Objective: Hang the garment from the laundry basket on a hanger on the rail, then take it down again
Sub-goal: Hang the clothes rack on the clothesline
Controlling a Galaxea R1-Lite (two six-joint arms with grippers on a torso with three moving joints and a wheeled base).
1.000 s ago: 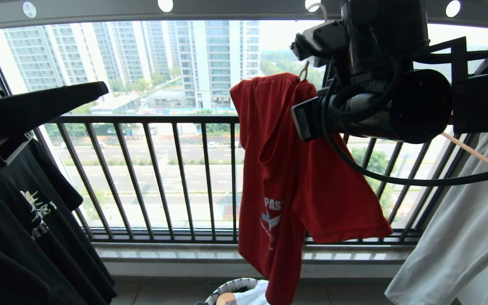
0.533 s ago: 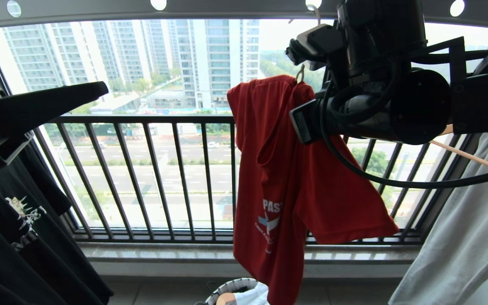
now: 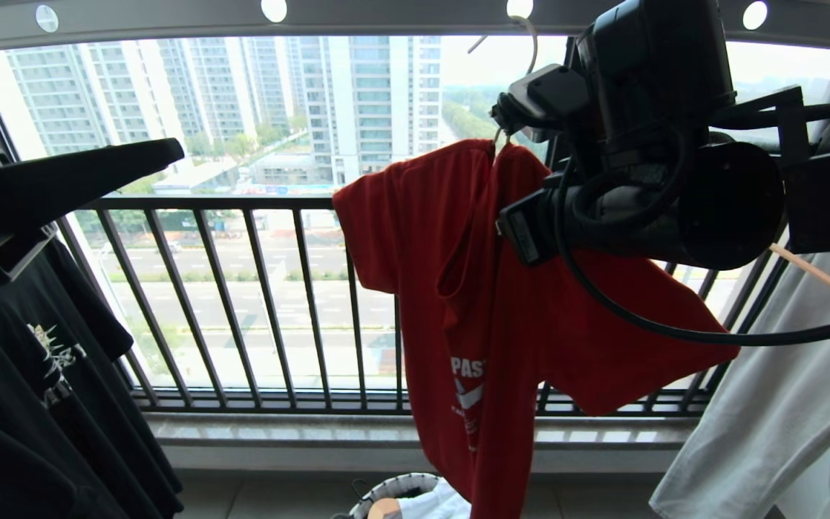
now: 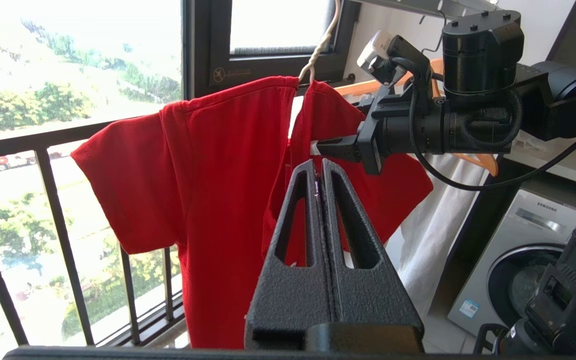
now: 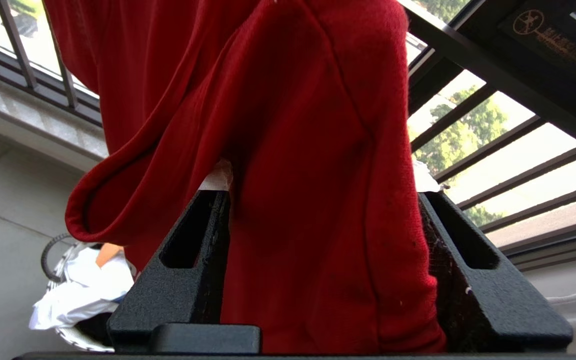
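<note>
While draped on thin wire hanger (image 4: pixel 318 47), soft red garment (image 3: pixel 472 288) fills parted right pincer (image 5: pixel 318 235).

A black printed T-shirt (image 3: pixel 40 389) hangs at the far left, a pale grey-green garment (image 3: pixel 782 418) at the far right on a light wooden hanger (image 3: pixel 822 277). Behind them runs a black barred window railing (image 3: pixel 242 288). A washing machine (image 4: pixel 518 265) stands by the wall.

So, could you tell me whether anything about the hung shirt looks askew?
Yes: the red T-shirt hangs lopsided on the white wire hanger, bunched and folded at the neck, with fabric lying between the right end effector's open fingers.
</note>
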